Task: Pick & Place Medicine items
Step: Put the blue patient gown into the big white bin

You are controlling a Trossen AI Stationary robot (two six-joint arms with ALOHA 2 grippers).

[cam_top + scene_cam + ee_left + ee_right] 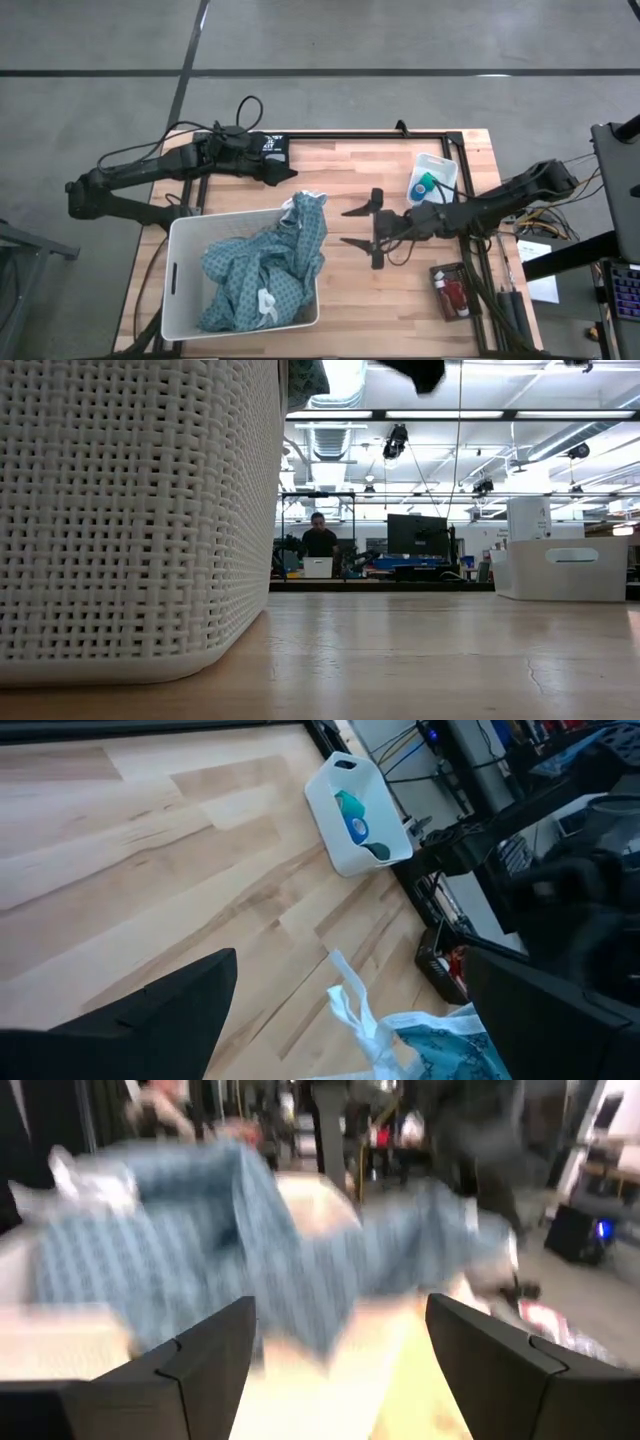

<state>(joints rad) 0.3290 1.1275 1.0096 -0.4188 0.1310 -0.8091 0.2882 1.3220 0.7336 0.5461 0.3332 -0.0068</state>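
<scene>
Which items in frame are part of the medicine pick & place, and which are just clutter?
Job items:
- teal-green roll and blue piece, both in the small white bin
- red bottles in the dark tray at the table's right edge
- right gripper, open, above bare table

Lying about:
- patterned cloths in the white basket
- left gripper, open, waiting

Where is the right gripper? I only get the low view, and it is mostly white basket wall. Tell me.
Observer: The right gripper hangs open over bare table, between the white basket and the small white bin, pointing at the basket.
Operator: Report what is in that bin.
Observer: The teal roll and a blue piece lie in it.
Operator: Now place the left arm.
Observer: The left gripper waits open near the table's far edge, beyond the basket.
</scene>
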